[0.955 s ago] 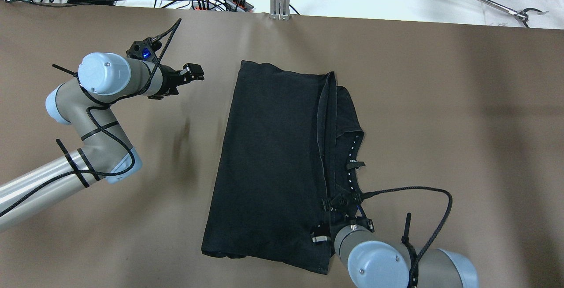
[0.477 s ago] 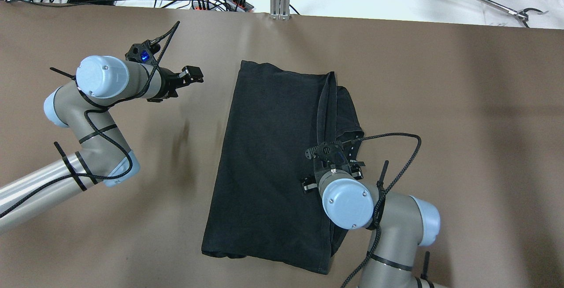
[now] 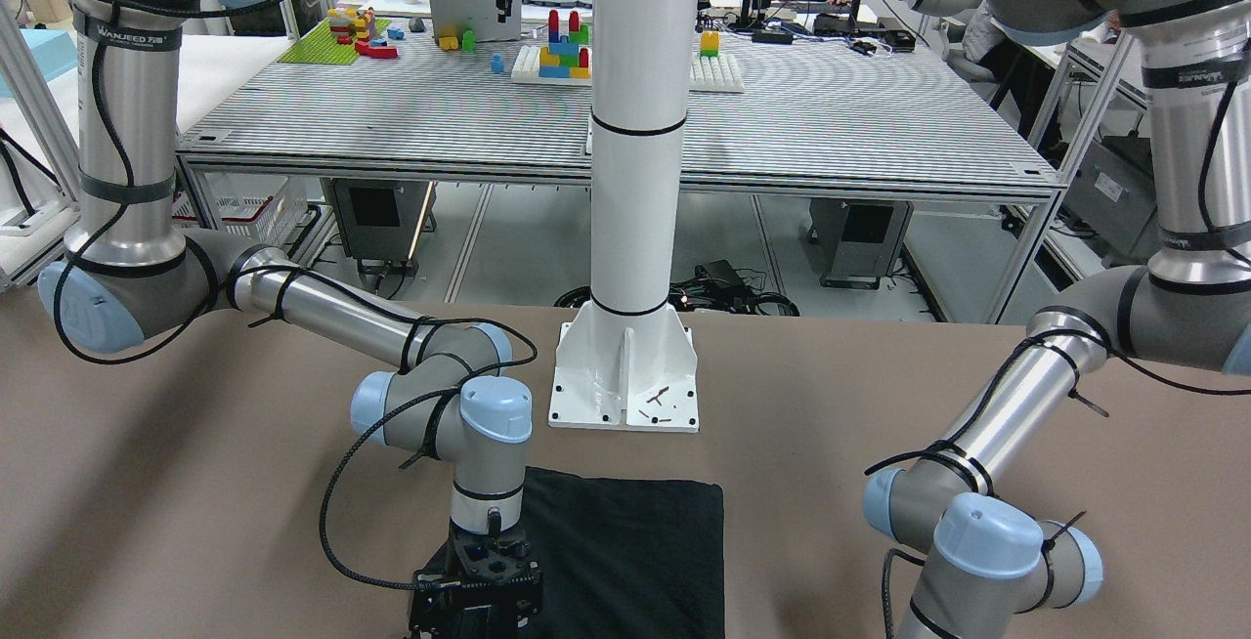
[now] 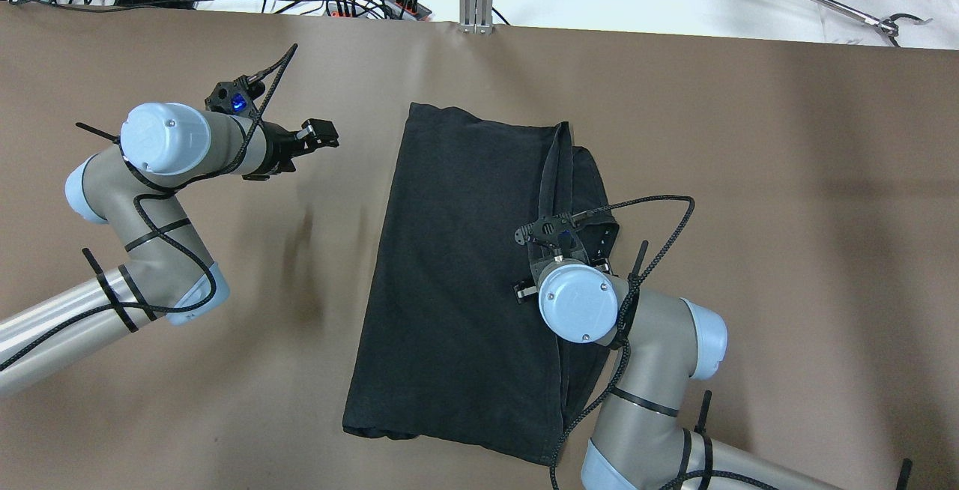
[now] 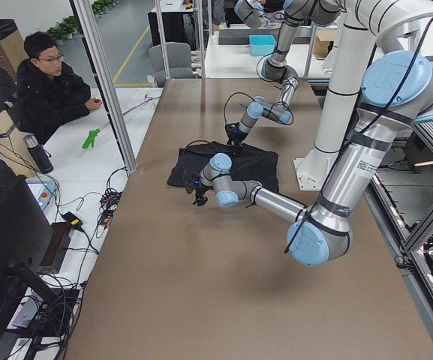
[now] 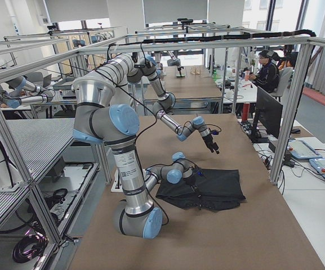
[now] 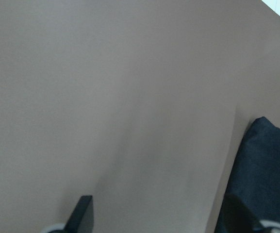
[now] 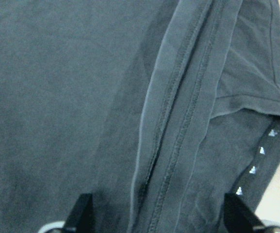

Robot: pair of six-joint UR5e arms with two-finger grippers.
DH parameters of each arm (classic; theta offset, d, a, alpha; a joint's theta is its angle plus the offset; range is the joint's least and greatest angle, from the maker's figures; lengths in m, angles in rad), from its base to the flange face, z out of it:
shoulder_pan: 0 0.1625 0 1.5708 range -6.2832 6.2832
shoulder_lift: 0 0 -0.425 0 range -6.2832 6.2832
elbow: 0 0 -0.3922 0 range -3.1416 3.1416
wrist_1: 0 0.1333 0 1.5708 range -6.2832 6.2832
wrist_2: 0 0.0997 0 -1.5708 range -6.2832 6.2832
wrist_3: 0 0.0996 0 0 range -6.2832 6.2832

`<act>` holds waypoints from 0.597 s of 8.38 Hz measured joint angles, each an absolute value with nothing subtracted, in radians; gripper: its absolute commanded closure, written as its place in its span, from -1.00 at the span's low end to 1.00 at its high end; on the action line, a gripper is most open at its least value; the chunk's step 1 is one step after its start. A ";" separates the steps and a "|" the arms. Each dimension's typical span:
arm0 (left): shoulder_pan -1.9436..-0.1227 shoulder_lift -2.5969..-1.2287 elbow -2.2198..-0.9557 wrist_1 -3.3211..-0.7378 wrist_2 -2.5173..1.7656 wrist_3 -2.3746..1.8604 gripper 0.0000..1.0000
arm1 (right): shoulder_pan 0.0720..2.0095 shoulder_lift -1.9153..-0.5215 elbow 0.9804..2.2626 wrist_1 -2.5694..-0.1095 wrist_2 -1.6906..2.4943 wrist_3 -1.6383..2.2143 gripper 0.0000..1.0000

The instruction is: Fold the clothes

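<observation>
Black garment (image 4: 457, 273) flat on bench (image 4: 749, 175). Right claw (image 8: 160, 213), jaws parted and empty, above its folded seam; left claw (image 7: 159, 213), likewise parted, near its far-left corner.

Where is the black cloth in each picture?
Front-facing: cloth at bottom middle, before the pillar.
Overhead: cloth in the middle.
Exterior left: cloth in the middle.
Exterior right: cloth lower right of middle.
Left wrist: cloth in bottom right corner.
Right wrist: cloth fills nearly everything.
Landmark: the right arm, over the cloth in all four exterior views.
</observation>
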State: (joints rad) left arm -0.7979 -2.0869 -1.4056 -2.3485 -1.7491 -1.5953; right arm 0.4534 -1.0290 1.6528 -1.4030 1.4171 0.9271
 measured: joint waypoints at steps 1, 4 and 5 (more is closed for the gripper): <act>-0.798 -2.083 -1.406 -2.348 -1.749 -1.595 -0.88 | 0.459 -1.026 1.621 -1.367 1.422 0.920 -0.89; -0.798 -2.080 -1.406 -2.349 -1.749 -1.595 -0.88 | 0.507 -1.029 1.579 -1.310 1.474 0.850 -0.89; -0.798 -2.080 -1.406 -2.349 -1.749 -1.595 -0.88 | 0.533 -1.036 1.577 -1.307 1.495 0.815 -0.89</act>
